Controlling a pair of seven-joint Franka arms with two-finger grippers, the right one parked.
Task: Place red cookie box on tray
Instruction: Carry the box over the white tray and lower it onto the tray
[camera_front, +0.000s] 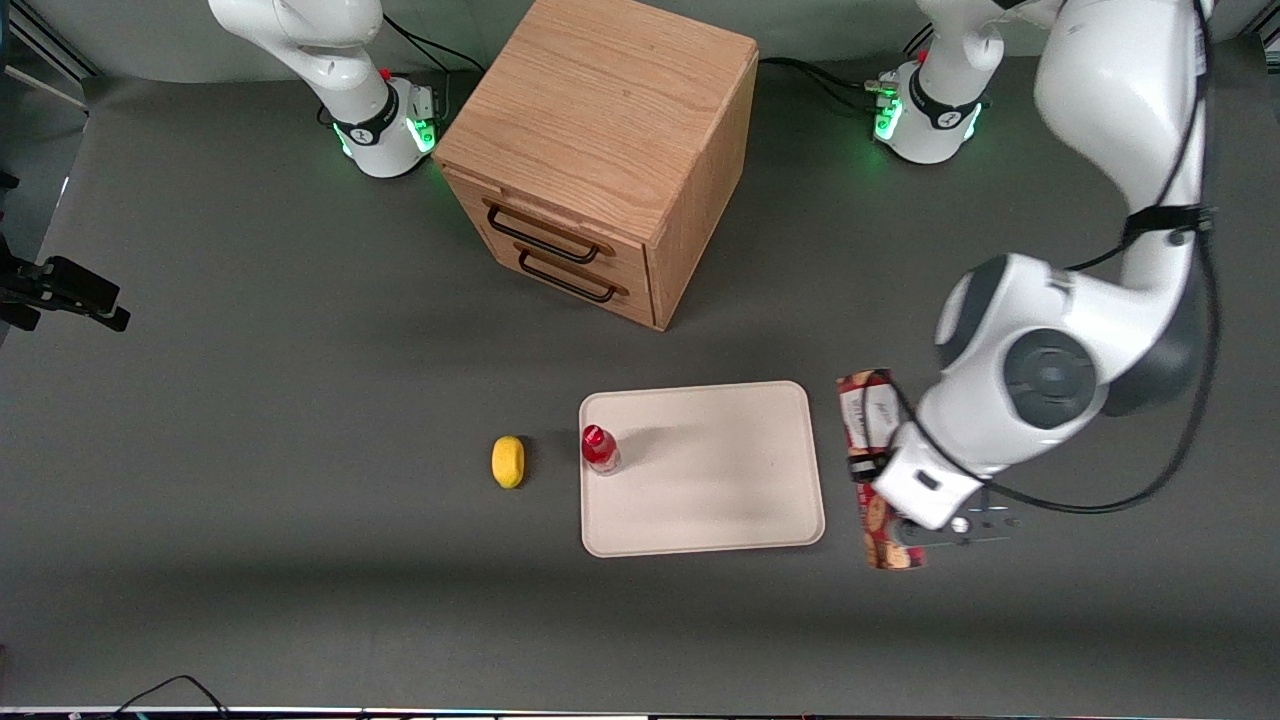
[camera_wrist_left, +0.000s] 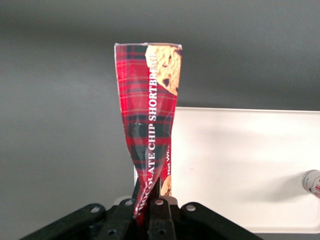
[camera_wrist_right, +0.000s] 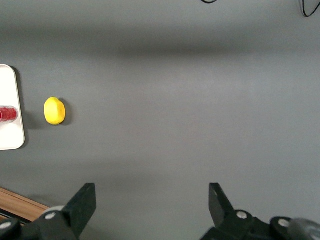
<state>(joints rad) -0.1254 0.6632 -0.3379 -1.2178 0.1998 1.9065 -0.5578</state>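
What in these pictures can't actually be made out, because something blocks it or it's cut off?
- Front view: the arm covers the middle of the red cookie box, and the gripper sits over it, so the grip cannot be seen there.
- Left wrist view: the box's lower part disappears between the fingers shut on it.
- Left wrist view: the small bottle on the tray is cut off by the edge.

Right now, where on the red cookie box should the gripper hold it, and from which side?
Across its narrow width, from above: the red cookie box is long and slim beside the tray. The gripper is already shut on its middle.
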